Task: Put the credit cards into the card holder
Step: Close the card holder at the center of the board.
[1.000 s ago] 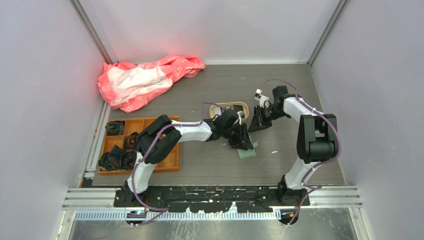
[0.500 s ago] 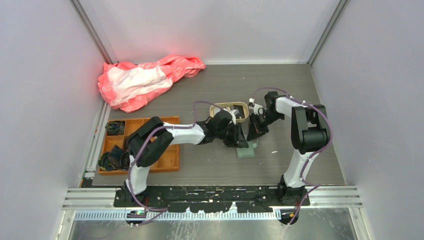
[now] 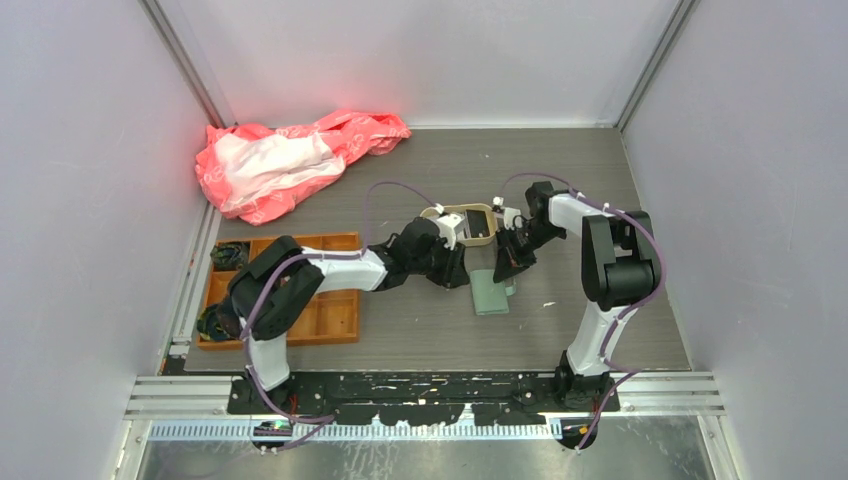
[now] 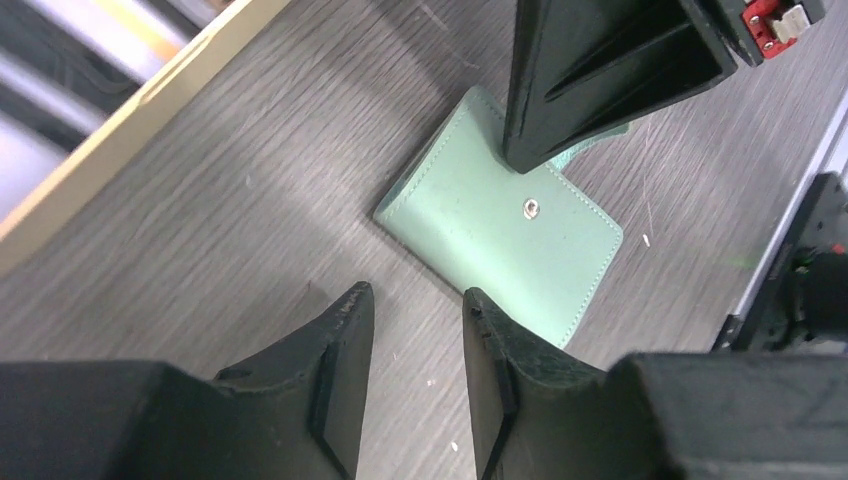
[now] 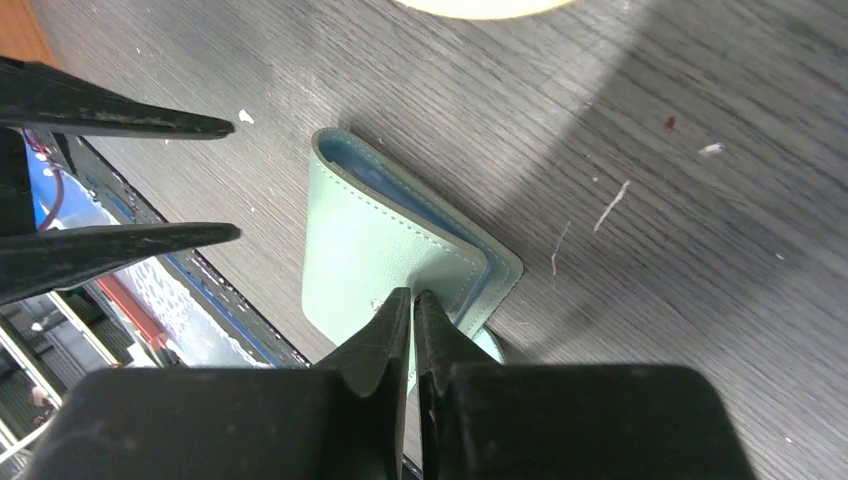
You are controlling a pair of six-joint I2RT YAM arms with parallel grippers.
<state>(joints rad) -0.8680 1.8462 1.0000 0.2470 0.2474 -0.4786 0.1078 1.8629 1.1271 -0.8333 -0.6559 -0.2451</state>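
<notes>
On your far left the orange tray (image 3: 335,320) holds dark bundles in its left compartments. Your left gripper (image 4: 415,295) hangs over the table (image 3: 420,330) with its fingers apart and nothing between them. Its tips are just beside the card holder (image 4: 500,230) and do not touch it. The card holder lies folded on the table in front of the beige tray (image 3: 487,235), snap (image 4: 531,207) facing up. Your right gripper (image 5: 412,295) has its fingers all but together, tips down on the holder's top flap beside the snap. You cannot tell whether they pinch the flap.
</notes>
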